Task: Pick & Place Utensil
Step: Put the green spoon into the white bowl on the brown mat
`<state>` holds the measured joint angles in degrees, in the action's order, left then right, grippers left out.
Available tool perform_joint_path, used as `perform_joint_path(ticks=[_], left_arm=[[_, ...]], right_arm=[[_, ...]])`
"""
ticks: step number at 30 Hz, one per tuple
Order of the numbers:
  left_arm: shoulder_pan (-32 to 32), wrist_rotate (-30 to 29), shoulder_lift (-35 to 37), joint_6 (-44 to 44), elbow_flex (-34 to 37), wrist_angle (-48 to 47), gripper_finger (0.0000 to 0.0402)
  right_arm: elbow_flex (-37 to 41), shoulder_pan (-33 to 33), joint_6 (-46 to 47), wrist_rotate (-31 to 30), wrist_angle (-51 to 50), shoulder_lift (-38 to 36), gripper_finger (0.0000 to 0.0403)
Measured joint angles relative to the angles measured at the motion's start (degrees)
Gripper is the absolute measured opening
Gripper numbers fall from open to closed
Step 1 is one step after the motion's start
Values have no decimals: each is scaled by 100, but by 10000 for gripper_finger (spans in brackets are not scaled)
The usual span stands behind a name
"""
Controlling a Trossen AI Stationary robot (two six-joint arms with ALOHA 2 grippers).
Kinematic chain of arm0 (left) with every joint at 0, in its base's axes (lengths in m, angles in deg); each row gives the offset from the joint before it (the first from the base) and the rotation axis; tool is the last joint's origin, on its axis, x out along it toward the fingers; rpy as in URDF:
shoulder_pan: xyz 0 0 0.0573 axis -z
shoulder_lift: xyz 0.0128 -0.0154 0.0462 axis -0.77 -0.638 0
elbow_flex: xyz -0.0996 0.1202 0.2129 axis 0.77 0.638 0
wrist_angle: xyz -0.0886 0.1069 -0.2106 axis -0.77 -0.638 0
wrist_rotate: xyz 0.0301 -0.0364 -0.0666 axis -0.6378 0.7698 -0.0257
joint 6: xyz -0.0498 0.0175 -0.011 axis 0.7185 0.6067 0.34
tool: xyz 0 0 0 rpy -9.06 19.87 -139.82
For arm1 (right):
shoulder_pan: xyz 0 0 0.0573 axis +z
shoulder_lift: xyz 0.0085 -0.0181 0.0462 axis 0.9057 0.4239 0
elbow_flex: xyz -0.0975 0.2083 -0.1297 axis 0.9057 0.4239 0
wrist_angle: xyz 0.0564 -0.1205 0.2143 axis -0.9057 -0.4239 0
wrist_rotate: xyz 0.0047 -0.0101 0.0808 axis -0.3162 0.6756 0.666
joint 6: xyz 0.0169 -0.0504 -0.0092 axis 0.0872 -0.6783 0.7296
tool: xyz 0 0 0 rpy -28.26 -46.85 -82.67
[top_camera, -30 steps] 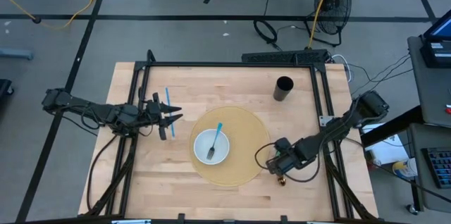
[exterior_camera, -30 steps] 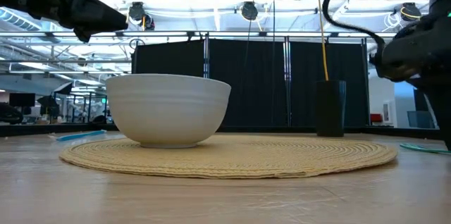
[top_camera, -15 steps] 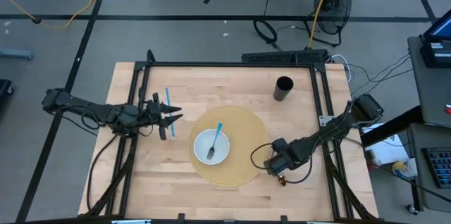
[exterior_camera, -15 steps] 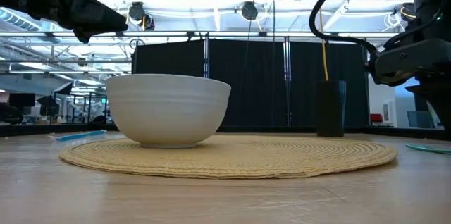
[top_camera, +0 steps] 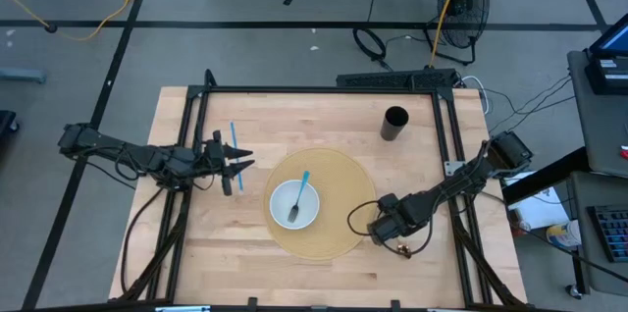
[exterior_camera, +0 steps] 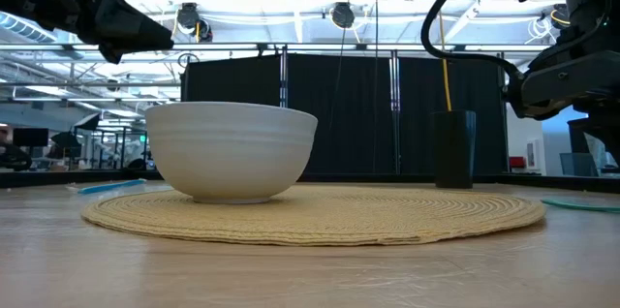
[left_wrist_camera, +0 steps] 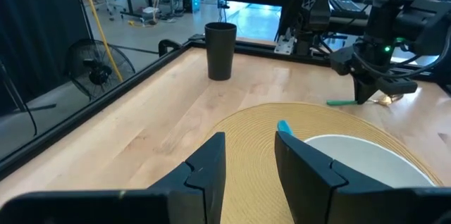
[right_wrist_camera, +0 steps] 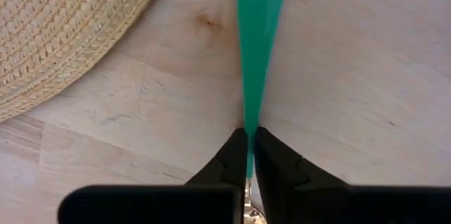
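No readable writing. Right gripper (right_wrist_camera: 248,155) jaws clamped on flat green plastic utensil (right_wrist_camera: 259,41) on pale wooden worktop (right_wrist_camera: 352,97); left gripper (left_wrist_camera: 250,155) jaws apart.

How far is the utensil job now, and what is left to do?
Done: one blue-handled fork lies in the white bowl on the woven mat. In hand: the right gripper has its jaws shut on a green utensil beside the mat. Left: lifting and placing it. The left gripper hovers open.
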<state>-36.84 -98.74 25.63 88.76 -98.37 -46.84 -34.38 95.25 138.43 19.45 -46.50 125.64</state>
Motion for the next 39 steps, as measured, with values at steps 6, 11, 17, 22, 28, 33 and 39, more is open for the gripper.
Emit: perform_joint_path(ticks=[6, 11, 17, 22, 28, 33, 39], left_arm=[[0, 0, 1, 20, 0, -3, 129], [0, 0, 0, 19, 0, 4, 129], [0, 0, 0, 15, 0, 8, 129], [0, 0, 0, 15, 0, 17, 129], [0, -23, 0, 11, 0, 18, 129], [0, -50, 0, -2, 0, 21, 129], [0, -145, 1, 33, 0, 20, 129]], right_arm=[[4, 7, -148, -126, -47, 2, 4], [7, 7, -320, -271, -67, -28, 3], [9, 21, -360, -822, -62, -364, 1], [46, 25, -389, -1368, -440, -702, 1], [26, 24, -474, -1503, -593, -859, 0], [26, 16, -614, -1747, -536, -869, 0], [24, 17, -822, -2027, -439, -876, 0]])
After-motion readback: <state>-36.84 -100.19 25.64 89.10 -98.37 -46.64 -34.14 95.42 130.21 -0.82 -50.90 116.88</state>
